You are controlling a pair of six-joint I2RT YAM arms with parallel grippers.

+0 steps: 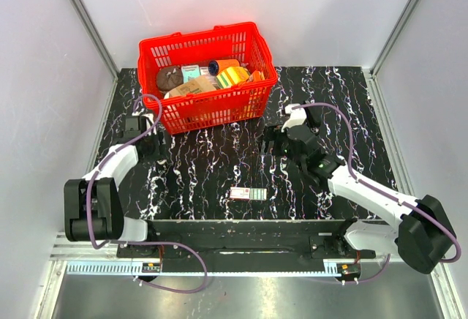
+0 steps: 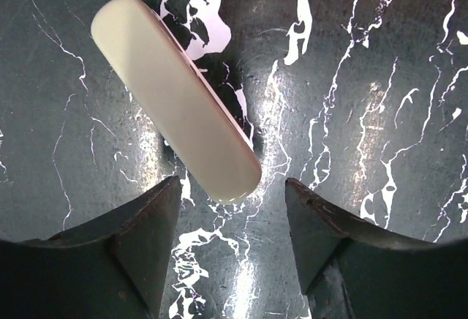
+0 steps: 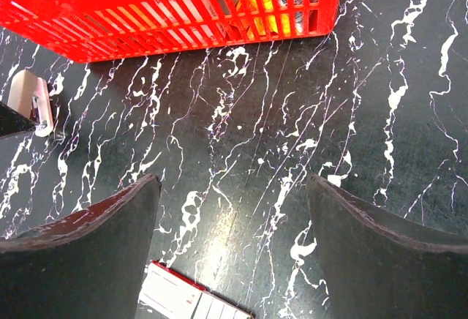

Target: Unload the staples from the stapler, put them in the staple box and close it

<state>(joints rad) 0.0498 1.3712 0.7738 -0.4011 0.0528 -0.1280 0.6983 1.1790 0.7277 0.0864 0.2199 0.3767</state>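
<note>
The stapler (image 2: 175,99) is cream-coloured and lies flat and slanted on the black marbled table. In the left wrist view its near end reaches just between the tips of my left gripper (image 2: 232,184). That gripper is open, with a gap on both sides of the stapler. The right wrist view shows the stapler (image 3: 29,99) at the far left edge, with a metal part showing. From above, my left gripper (image 1: 150,137) covers it. My right gripper (image 1: 274,143) hovers open over bare table (image 3: 232,180). No staples show.
A red basket (image 1: 208,110) full of goods stands at the back, close behind my left gripper, and its front wall (image 3: 183,19) fills the top of the right wrist view. A small red-and-white box (image 1: 247,193) lies mid-table, and its corner (image 3: 194,301) shows below my right gripper.
</note>
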